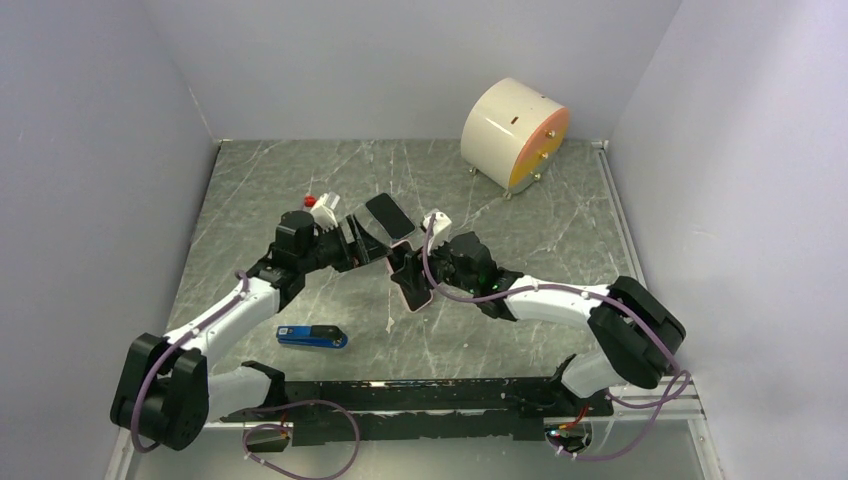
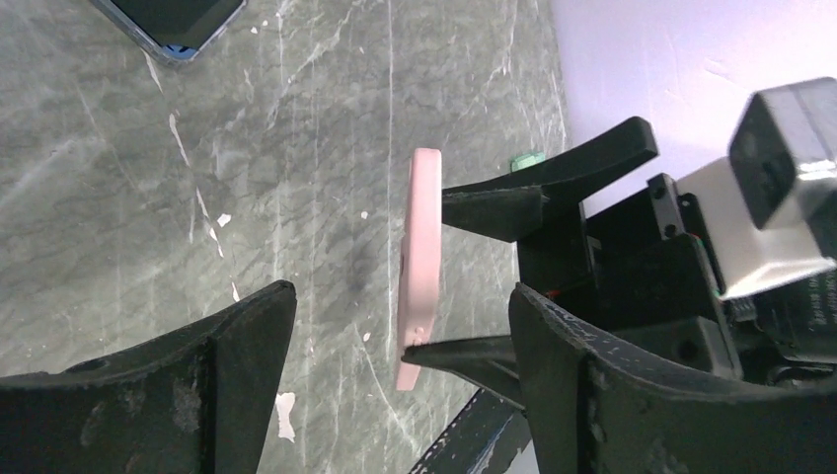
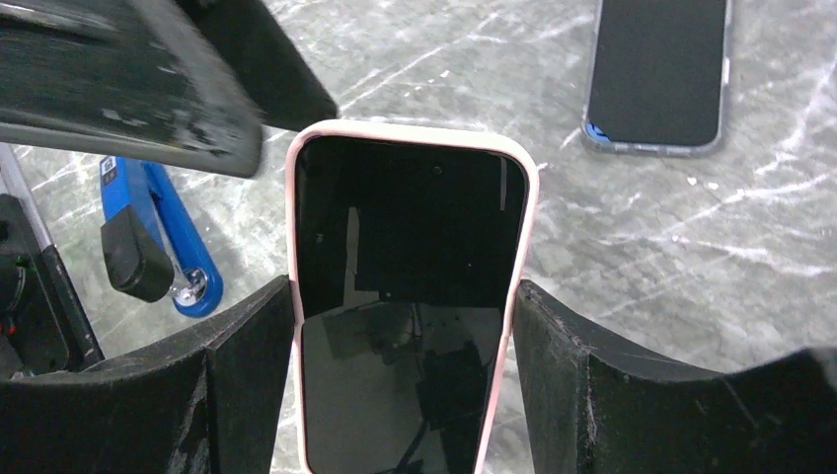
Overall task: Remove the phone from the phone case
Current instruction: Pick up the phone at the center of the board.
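A phone in a pink case (image 3: 410, 296) is held tilted above the table, screen toward the right wrist camera. My right gripper (image 3: 405, 370) is shut on its two long sides; it also shows in the top view (image 1: 408, 275). In the left wrist view the pink case (image 2: 424, 247) is edge-on, pinched by the right gripper's black fingers (image 2: 494, 207). My left gripper (image 2: 400, 341) is open and empty, with its fingers either side of the case's free end and not touching it. It sits just left of the case in the top view (image 1: 362, 245).
A second dark phone (image 1: 390, 214) lies flat behind the grippers, also in the right wrist view (image 3: 656, 74). A blue hand tool (image 1: 312, 337) lies near the left arm. A white and orange drum (image 1: 515, 133) stands at the back right. A small red and white object (image 1: 320, 205) sits near the left wrist.
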### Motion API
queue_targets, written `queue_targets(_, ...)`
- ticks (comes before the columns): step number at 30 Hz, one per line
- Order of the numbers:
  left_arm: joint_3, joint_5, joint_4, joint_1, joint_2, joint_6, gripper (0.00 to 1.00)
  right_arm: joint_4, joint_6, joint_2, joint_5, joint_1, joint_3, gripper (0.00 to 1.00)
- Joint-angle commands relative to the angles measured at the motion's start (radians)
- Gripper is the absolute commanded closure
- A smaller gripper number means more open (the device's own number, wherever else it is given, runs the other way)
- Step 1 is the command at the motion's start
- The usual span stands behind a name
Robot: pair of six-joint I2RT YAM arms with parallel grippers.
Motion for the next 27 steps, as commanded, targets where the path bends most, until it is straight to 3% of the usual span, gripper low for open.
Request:
queue_targets(1,0.046,0.037,0.075,-0.014,0.033,-0.008,0.18,0.175,-0.081,-0.021,-0.044,0.019,0.032,0.55)
queue_targets(16,0.052,0.162,0.213,-0.035,0.158,-0.055,0.52,0.204,-0.144,0.007,-0.073,0.029,0.083,0.54)
queue_targets(21,0.069,0.175,0.242,-0.037,0.152,-0.056,0.74,0.203,-0.167,0.01,-0.054,0.029,0.118,0.51)
queue_targets(27,0.104,0.104,0.216,-0.026,0.069,-0.033,0.92,0.2,-0.162,-0.039,0.028,0.026,0.135,0.21)
